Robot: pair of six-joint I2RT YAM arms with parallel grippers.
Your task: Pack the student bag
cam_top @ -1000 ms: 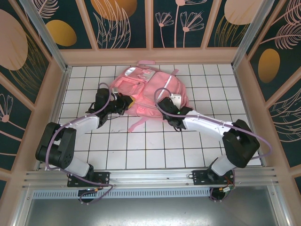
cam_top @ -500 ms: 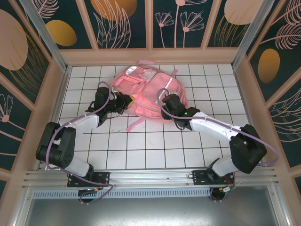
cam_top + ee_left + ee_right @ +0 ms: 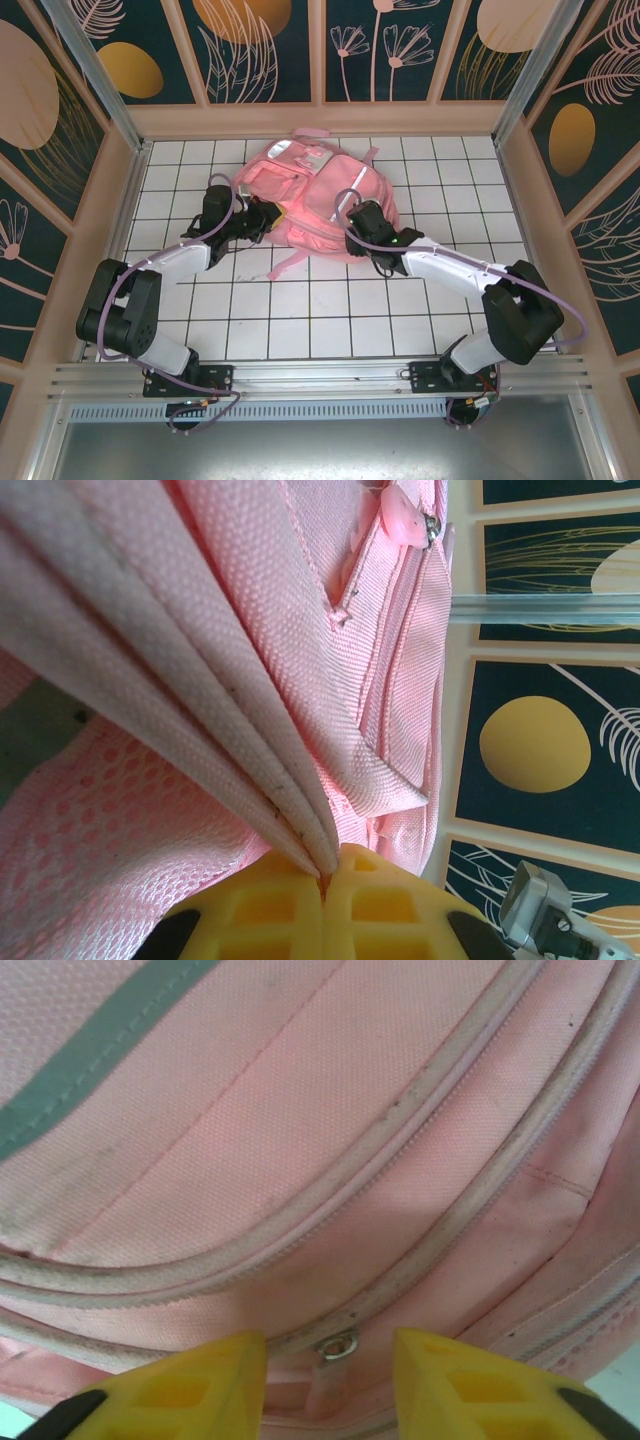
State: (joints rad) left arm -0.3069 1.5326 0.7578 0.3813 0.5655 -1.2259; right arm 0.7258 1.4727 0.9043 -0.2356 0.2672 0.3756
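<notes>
Spreading part-way, the right gripper (image 3: 330,1365) has reached the student bag (image 3: 300,185) at the far edge of the table (image 3: 300,310), straddling a zipper pull (image 3: 338,1346). The left gripper (image 3: 325,875) stays clamped on the bag's fabric; unzipping seems next.

Student bag (image 3: 305,185) corner beneath right end effector (image 3: 360,226)

White tiled table (image 3: 300,320) — the student bag (image 3: 305,190) lies on it, toward the back.
</notes>
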